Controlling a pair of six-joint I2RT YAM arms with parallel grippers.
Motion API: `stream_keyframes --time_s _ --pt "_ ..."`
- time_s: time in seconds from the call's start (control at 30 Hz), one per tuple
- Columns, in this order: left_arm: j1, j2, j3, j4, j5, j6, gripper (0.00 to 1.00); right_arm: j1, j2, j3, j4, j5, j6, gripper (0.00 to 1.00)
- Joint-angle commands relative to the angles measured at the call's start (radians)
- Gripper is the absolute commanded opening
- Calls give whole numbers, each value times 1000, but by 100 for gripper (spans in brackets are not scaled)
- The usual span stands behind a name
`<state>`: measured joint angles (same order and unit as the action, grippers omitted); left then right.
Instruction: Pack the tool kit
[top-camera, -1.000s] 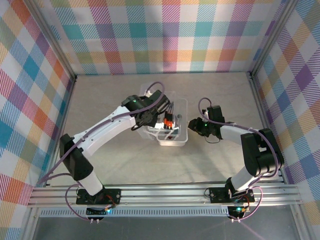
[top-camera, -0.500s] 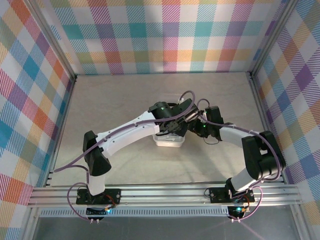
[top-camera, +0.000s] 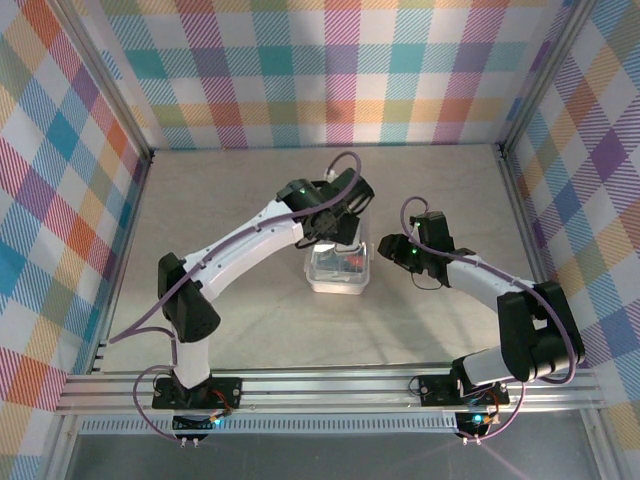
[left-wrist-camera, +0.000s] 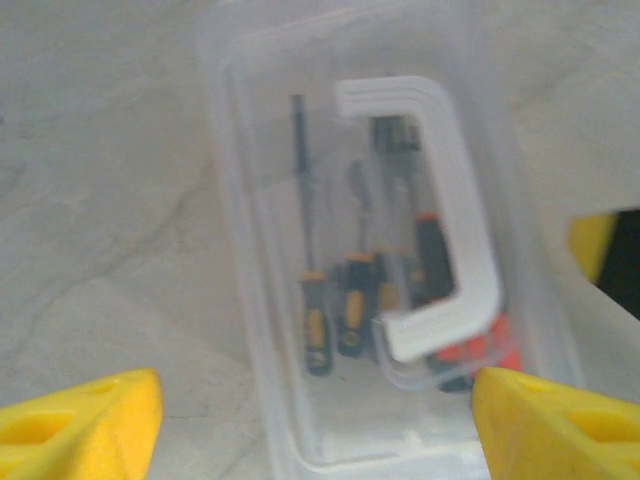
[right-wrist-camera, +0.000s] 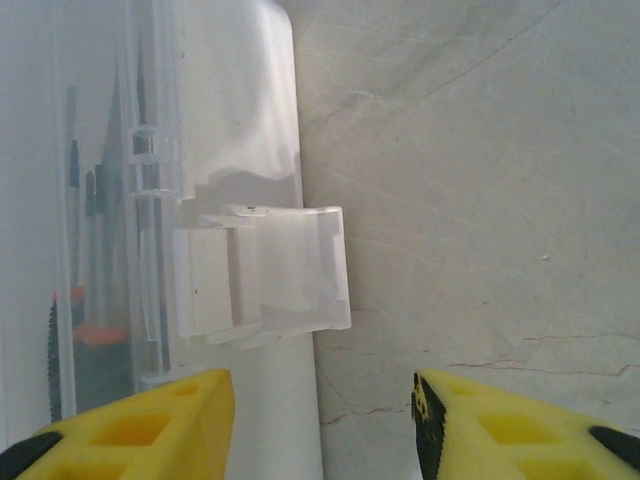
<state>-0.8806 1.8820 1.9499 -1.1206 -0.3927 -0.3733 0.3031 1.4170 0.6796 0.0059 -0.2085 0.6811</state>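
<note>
The tool kit's clear plastic box (top-camera: 338, 272) lies mid-table with its lid down. Through the lid (left-wrist-camera: 250, 250) I see a white handle (left-wrist-camera: 450, 220) and several screwdrivers (left-wrist-camera: 350, 300) with black-orange and black-red grips inside. My left gripper (top-camera: 338, 232) hovers over the box's far end, open, its yellow fingertips (left-wrist-camera: 80, 420) spread narrower than the box and holding nothing. My right gripper (top-camera: 385, 247) sits just right of the box, open, level with the side latch (right-wrist-camera: 290, 265), which sticks out from the box wall (right-wrist-camera: 250, 120). Its fingers (right-wrist-camera: 130, 425) touch nothing.
Plaid walls (top-camera: 340, 70) and metal corner posts (top-camera: 510, 150) enclose the beige table (top-camera: 220, 200) on three sides. An aluminium rail (top-camera: 330, 385) carrying both arm bases runs along the near edge. Bare tabletop lies left of and behind the box.
The left arm swung the lid over and down onto the box, then let go and drew back toward the far end. The right gripper opened wider beside the latch.
</note>
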Motion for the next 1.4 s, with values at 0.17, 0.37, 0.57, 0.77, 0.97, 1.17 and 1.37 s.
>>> stream_keyframes --time_s 0.17,0.37,0.57,0.77,0.97,1.17,1.37 --pt "100 91 -6 93 239 85 80 -6 -15 -8 -29 32 -10 55" --pt "129 144 -15 102 257 91 81 -11 -13 -10 -26 32 -13 56" --pt "163 145 -133 148 250 79 78 -12 -10 -14 -13 19 -16 58" --pt "230 91 -309 255 334 61 66 -17 -5 -26 33 -42 -21 62" --pt "294 23 -460 334 389 73 62 -63 28 -49 166 -223 27 66" --pt "316 5 -494 346 399 100 59 -94 114 -35 309 -368 93 67" --pt "335 -11 -518 360 416 116 59 -101 243 -1 503 -484 202 70"
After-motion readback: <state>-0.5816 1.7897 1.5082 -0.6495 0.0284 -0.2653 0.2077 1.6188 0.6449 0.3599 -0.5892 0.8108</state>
